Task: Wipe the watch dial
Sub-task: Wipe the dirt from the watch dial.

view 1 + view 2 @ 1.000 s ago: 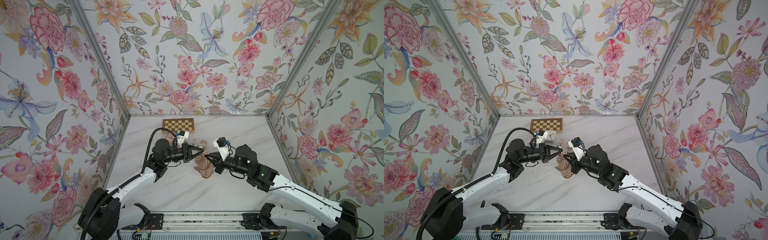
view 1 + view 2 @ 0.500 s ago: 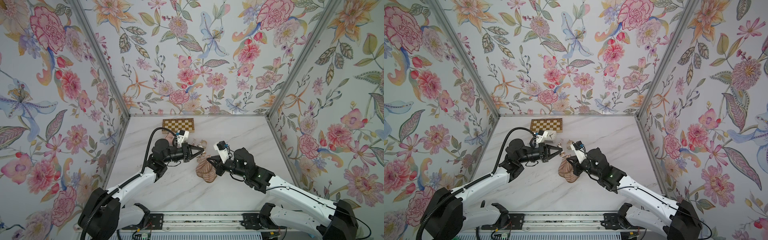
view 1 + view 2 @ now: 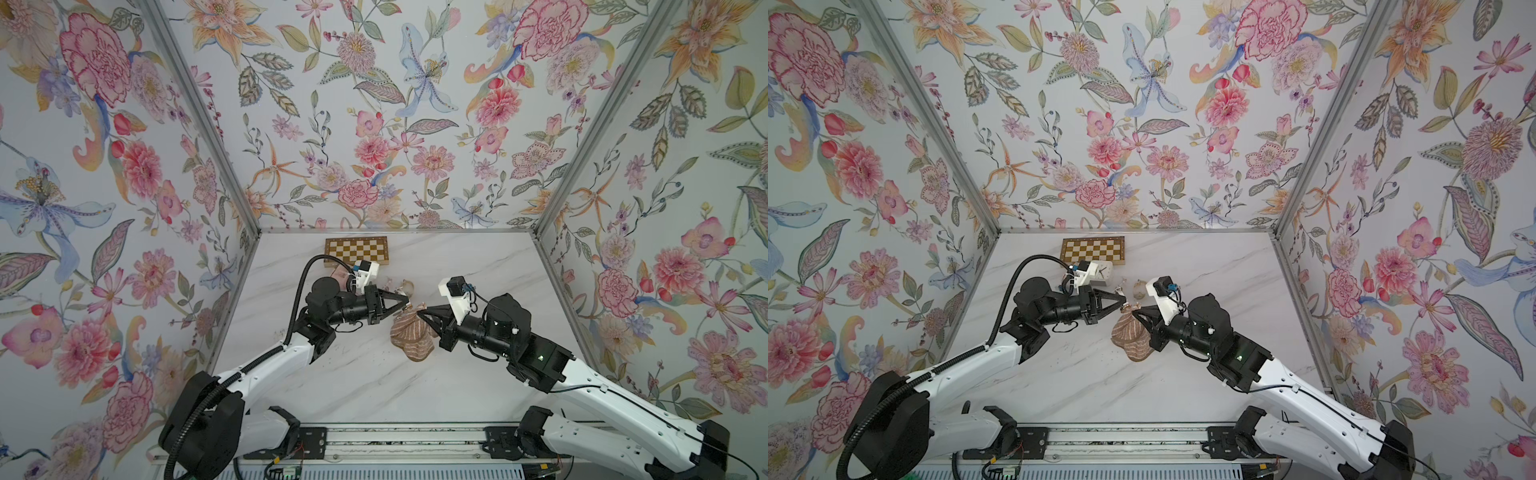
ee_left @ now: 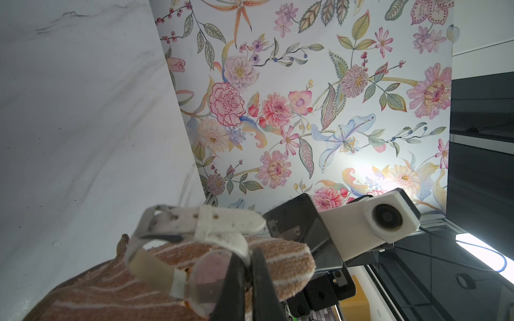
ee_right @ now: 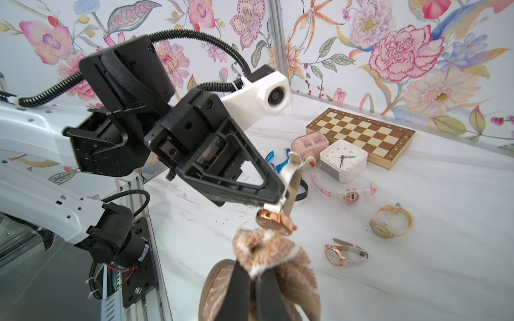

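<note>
- The watch [image 5: 274,219], with a rose-gold case and a white strap, hangs above the middle of the desk [image 5: 431,278], its dial against the cloth [image 5: 278,250].
- The left jaws are pressed together on the strap, just beside the case.
- The right jaws pinch a bunched fold of the brown striped cloth; the rest hangs below.
- Behind them lie a cream-strapped watch [image 5: 390,222], a white clock [image 5: 343,161] and a chessboard [image 5: 361,136].

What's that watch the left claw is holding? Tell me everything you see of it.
The watch has a round rose-gold case with clear glass and a worn white strap buckled into a loop. The left gripper is shut on it beside the case, holding it off the table, its case touching the brown striped cloth pinched by the right gripper.
</note>
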Robot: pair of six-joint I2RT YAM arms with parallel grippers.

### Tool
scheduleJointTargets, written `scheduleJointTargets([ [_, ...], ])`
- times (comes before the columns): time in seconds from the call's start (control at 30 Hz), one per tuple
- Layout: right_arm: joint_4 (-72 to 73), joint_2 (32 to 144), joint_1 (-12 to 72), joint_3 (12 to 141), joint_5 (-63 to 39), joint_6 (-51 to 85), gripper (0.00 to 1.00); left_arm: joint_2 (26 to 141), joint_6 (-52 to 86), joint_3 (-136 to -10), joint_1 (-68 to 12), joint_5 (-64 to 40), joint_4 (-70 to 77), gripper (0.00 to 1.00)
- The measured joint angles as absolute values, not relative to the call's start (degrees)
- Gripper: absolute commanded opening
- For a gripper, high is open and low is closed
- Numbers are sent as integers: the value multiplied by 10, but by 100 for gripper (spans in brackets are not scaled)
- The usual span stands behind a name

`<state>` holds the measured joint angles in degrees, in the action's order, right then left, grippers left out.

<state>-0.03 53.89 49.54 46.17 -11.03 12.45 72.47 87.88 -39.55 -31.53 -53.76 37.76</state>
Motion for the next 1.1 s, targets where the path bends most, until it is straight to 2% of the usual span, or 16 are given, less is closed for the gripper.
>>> scheduleJointTargets([
  [0.4, 52, 635, 489, 433, -129, 125, 0, 723, 879, -406, -315, -536, 371, 0],
  [0.57, 41, 621, 486, 429, -129, 125, 0, 723, 878, -412, -315, -538, 371, 0],
  [0.87, 1, 525, 491, 436, -121, 125, 0, 732, 878, -414, -315, -540, 373, 0],
  [1.1, 16, 570, 488, 458, -119, 118, 0, 736, 879, -414, -315, -541, 373, 0],
])
